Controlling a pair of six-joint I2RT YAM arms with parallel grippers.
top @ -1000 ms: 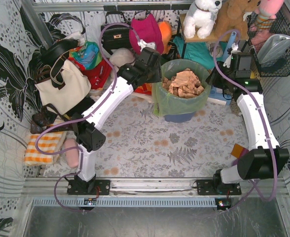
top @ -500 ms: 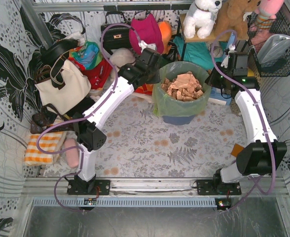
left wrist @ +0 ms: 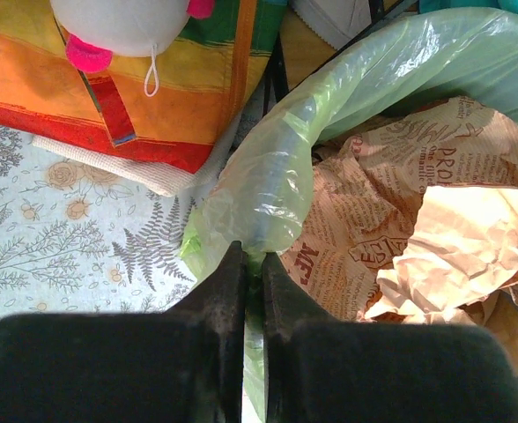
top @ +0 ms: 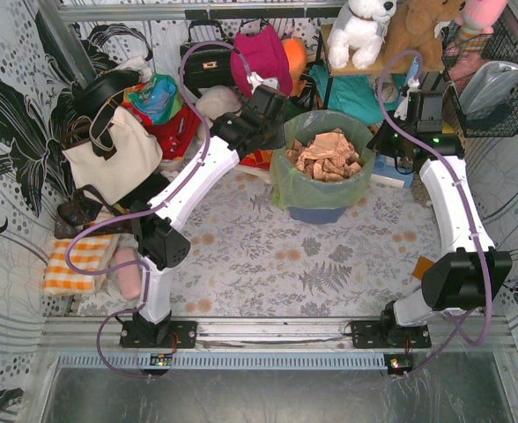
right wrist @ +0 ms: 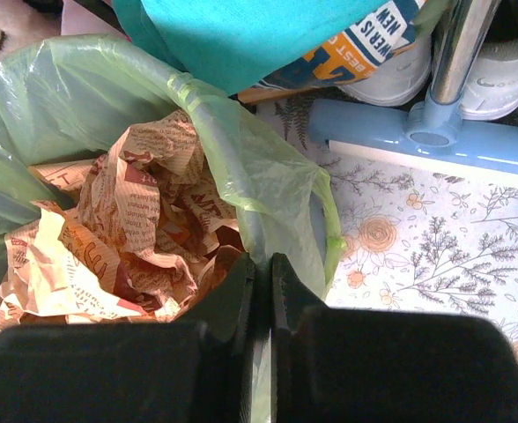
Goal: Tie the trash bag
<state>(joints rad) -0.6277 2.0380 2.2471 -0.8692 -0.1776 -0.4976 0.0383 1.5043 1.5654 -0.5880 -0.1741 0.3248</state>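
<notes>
The trash bag [top: 322, 187] is thin light-green film lining a round bin at the back centre, filled with crumpled tan-brown printed paper [top: 326, 155]. My left gripper [left wrist: 252, 261] sits at the bag's left rim, shut on a fold of the green film [left wrist: 268, 189]. My right gripper [right wrist: 262, 261] is at the right rim, shut on the film [right wrist: 268, 189] there. In the top view the left gripper [top: 279, 132] and right gripper [top: 380, 137] flank the bag's mouth, which stands open. Paper shows through the film [right wrist: 144, 229].
The blue bin's [top: 319, 211] base shows under the bag. Handbags and a white tote [top: 114, 154] crowd the back left. A striped cloth [left wrist: 153, 97] lies left of the bag. A light-blue stand [right wrist: 435, 141] and a shelf with plush toys [top: 360, 31] are behind right.
Both grippers have closed onto the bag's rim film, left on the left side and right on the right. The arms barely shifted.
</notes>
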